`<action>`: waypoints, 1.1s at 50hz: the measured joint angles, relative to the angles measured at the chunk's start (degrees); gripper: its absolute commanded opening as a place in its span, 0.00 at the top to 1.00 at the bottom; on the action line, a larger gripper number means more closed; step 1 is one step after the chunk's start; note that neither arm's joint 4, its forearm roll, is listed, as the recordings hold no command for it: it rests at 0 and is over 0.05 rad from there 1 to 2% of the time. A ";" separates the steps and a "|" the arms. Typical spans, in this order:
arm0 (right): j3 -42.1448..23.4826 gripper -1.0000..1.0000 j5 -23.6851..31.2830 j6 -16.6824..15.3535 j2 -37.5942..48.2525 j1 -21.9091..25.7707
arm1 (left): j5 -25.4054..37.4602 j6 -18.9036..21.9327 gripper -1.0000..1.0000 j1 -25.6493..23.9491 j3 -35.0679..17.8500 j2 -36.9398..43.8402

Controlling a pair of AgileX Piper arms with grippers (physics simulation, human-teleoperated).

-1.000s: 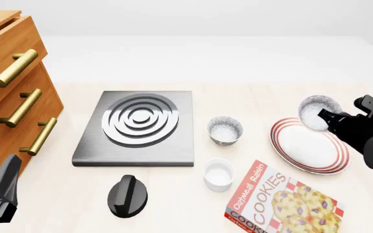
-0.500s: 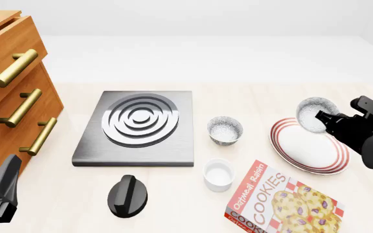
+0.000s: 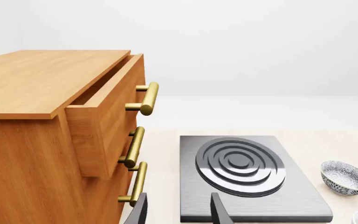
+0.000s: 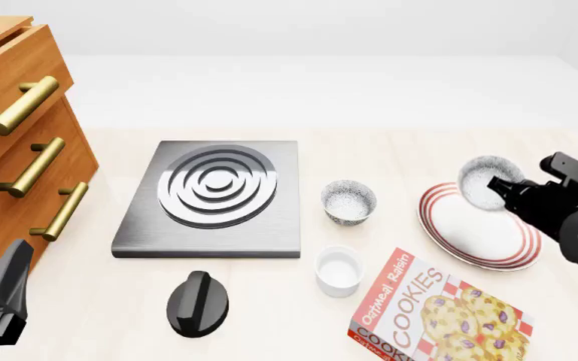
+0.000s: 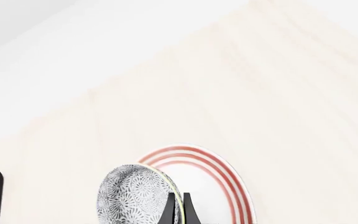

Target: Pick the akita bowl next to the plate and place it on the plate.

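The small round akita bowl (image 4: 488, 183), grey-black speckled outside and inside, is drifting inward from where it hung a second ago: it was out past the far rim, and now it is sitting tipped in the air over the far edge of the large flat white plate with red rings (image 4: 439, 223). The right gripper (image 4: 503, 188) is carrying it, its black fingers pinched on the bowl's rim; in the right wrist view the two fingertips are closing on the thin wall of the bowl (image 5: 136, 198) with the plate (image 5: 225, 175) showing behind it. I judge that the carry is nearly over, and what remains is to bring the bowl a little nearer the plate's middle, level it, lower it and let go.

Further out, the second speckled bowl (image 4: 348, 201) is resting on the table well apart from the plate, with a plain white cup (image 4: 339, 270) nearer the camera and a red oatmeal cookie box (image 4: 424, 312) just beside the plate's near edge. The grey square slab with silver rings (image 4: 211, 197) and the wooden drawer cabinet with brass handles (image 4: 13, 143) are lying off to the left. The left gripper (image 3: 177, 212) is hanging idle by the cabinet, fingers parted around nothing.
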 measured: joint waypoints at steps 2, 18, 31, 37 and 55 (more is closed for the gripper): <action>0.05 1.00 -0.12 -0.14 0.28 -0.05 | 0.00 0.00 0.00 0.00 0.00 0.00; 0.30 1.00 -1.21 -1.17 3.27 -0.09 | 0.00 0.00 0.00 0.00 0.00 0.00; -0.08 1.00 -1.29 -1.88 5.07 -0.22 | 0.00 0.00 0.00 0.00 0.00 0.00; -0.30 1.00 -1.31 -2.25 5.80 -0.32 | 0.00 0.00 0.00 0.00 0.00 0.00; -0.72 1.00 -1.95 -2.91 7.89 -0.37 | 0.00 0.00 0.00 0.00 0.00 0.00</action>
